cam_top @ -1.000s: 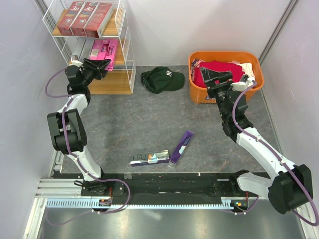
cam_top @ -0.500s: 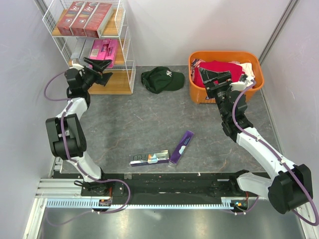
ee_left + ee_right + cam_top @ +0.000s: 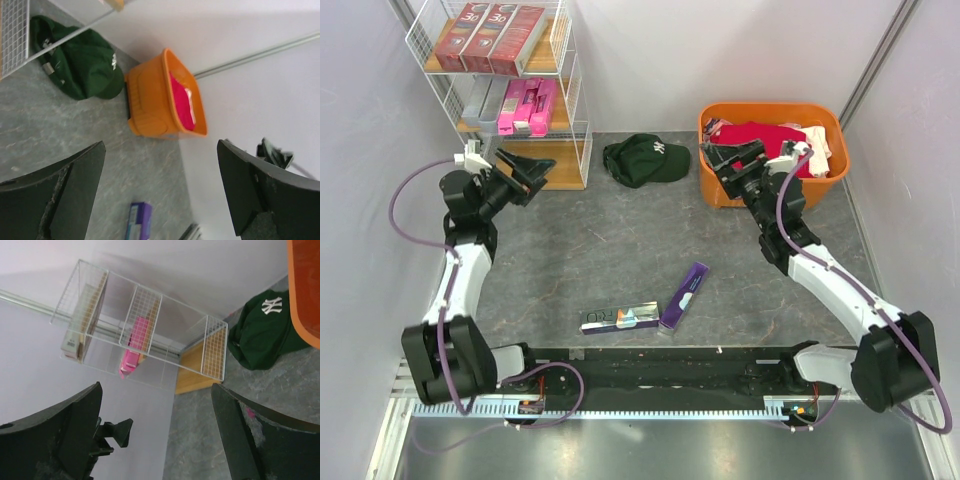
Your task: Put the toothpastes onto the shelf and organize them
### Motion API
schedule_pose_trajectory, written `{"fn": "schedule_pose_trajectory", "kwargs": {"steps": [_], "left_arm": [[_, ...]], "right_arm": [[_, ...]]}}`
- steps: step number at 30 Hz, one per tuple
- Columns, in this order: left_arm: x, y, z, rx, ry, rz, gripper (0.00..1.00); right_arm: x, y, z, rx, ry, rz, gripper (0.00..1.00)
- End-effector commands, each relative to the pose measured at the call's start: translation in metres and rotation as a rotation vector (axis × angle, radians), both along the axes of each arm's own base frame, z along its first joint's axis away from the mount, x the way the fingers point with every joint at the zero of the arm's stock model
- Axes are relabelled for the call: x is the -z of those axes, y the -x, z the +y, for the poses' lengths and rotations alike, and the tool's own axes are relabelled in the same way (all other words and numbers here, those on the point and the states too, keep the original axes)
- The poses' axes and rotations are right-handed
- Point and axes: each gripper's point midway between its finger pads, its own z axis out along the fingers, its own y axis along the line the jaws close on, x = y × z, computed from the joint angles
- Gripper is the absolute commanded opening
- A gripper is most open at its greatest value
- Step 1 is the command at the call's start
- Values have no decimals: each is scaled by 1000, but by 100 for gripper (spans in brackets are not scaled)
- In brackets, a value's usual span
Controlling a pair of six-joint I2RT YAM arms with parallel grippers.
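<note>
Nearest the arm bases, holographic toothpaste box and purple toothpaste box lie on grey floor, ends touching. Left gripper jaws wide, empty, just in front of the shelf's bottom board. Right gripper jaws wide, empty, at near-left corner of orange tub. Green cap between shelf and tub. Middle board: pink boxes, grey boxes. Top board: red boxes.
</note>
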Motion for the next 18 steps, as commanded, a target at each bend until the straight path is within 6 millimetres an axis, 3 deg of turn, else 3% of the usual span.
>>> {"fn": "schedule_pose_trajectory", "kwargs": {"steps": [1,6,11,18], "left_arm": [[38,31,-1,-6,-217,61,100],[81,59,8,-58,-327,187,100],[129,85,3,-71,-347,289,100],[169,97,-33,11,-501,347,100]], "right_arm": [[2,2,26,-150,52,10,98],[43,6,42,-259,174,118,98],[83,25,40,-334,325,215,98],[152,67,24,-392,445,431,98]]}}
